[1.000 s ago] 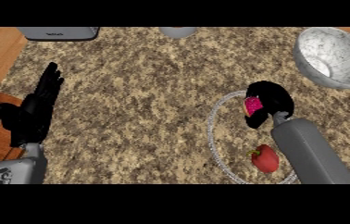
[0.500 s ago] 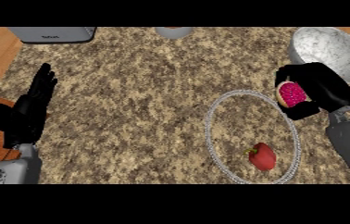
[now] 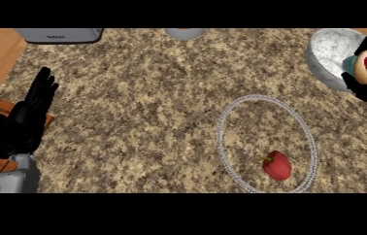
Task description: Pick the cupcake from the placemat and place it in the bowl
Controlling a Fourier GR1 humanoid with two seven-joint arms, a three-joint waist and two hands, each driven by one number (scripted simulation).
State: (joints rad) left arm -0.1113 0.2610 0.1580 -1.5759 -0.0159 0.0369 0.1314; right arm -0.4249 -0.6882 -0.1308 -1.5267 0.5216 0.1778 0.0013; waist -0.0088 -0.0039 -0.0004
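A grey speckled bowl (image 3: 328, 52) stands at the counter's far right. My right hand (image 3: 357, 83) shows only partly at the picture's right edge, just beside the bowl's rim, curled round the cupcake (image 3: 350, 64). Of the cupcake only a teal wrapper, a cream-coloured part and a sliver of pink top show; the rest is cut off. The round placemat (image 3: 224, 132), see-through with a grey rim, lies at the lower right, away from that hand. My left hand (image 3: 30, 113) rests open at the left edge, fingers up.
A red pepper-like fruit (image 3: 276, 165) lies on the placemat's lower right part. A grey appliance (image 3: 57, 35) sits at the back left and a small grey object (image 3: 185, 33) at the back middle. A wooden strip (image 3: 8, 49) borders the counter on the left.
My right hand has carried the cupcake up off the placemat and rightward to the bowl's rim, now mostly out of view. The left hand has stayed put.
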